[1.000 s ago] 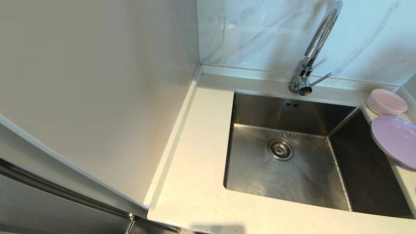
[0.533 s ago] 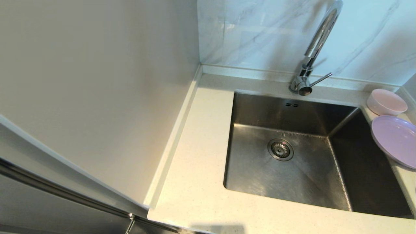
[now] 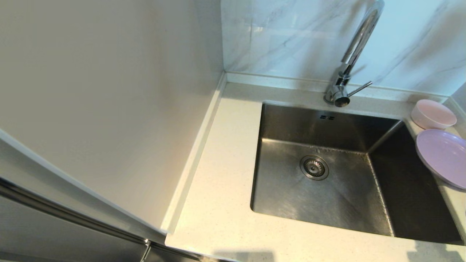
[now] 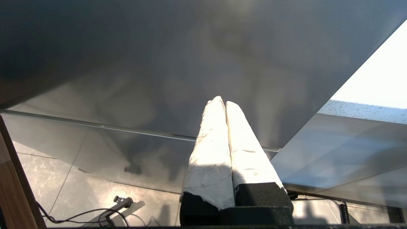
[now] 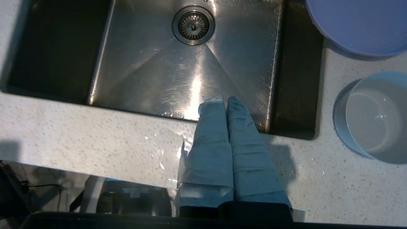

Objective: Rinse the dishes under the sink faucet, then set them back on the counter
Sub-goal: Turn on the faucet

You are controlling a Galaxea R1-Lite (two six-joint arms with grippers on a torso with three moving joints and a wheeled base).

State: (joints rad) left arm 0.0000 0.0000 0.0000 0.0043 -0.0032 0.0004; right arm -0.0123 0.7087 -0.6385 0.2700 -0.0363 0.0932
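Note:
The pale pink bowl (image 3: 433, 114) stands on the counter (image 3: 225, 174) at the sink's back right corner. Just in front of it lies the lilac plate (image 3: 442, 156), its rim overhanging the steel sink (image 3: 327, 196). The chrome faucet (image 3: 358, 40) rises behind the basin, its lever (image 3: 360, 88) pointing right. Neither gripper shows in the head view. My right gripper (image 5: 222, 99) is shut on nothing above the counter's front strip (image 5: 79, 127), tips over the sink's front edge, the plate (image 5: 359, 25) off to its side. My left gripper (image 4: 222, 101) is shut and low, before a grey cabinet front.
A pale round cup-like container (image 5: 369, 117) stands on the counter to the right of the sink, nearer the front than the plate. A tall white panel (image 3: 109, 91) walls off the counter's left side. Marble tiles back the faucet. The drain strainer (image 3: 314, 167) sits mid-basin.
A faint shadow has appeared on the counter's front right corner in the head view. The dishes and faucet have not moved.

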